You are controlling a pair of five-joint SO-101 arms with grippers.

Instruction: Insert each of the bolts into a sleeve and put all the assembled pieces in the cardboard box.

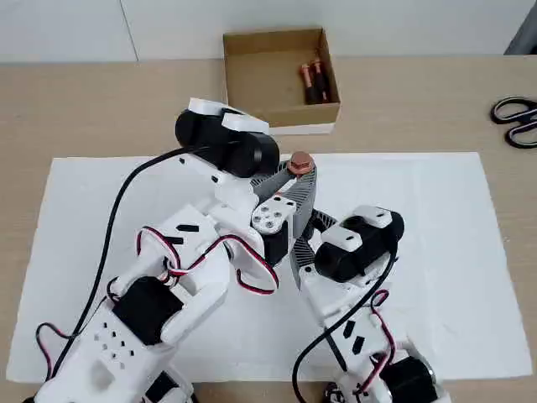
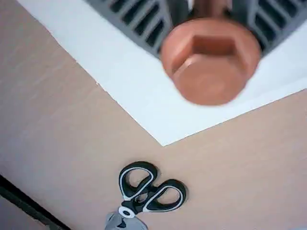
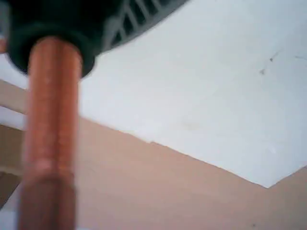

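Both tools are clenched: left tool [image 1: 299,175] on the copper hex-head bolt [image 2: 208,62], right tool [image 3: 55,21] on the black cylindrical sleeve [image 3: 43,50]. Axes should be kept aligned throughout insertion.

White shells [image 1: 189,243]; black motors [image 1: 228,144]; grey slotted fingers [image 1: 305,191]; red, white, black cables [image 1: 257,267]; round screw-studded plate [image 1: 273,217].

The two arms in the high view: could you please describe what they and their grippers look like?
One arm and the other arm both have white plastic shells, with black motor blocks near the wrists. Thick black cables run along them, and thinner red, white and black wires loop at the joints. The gripper fingers are dark grey with slotted ribs.
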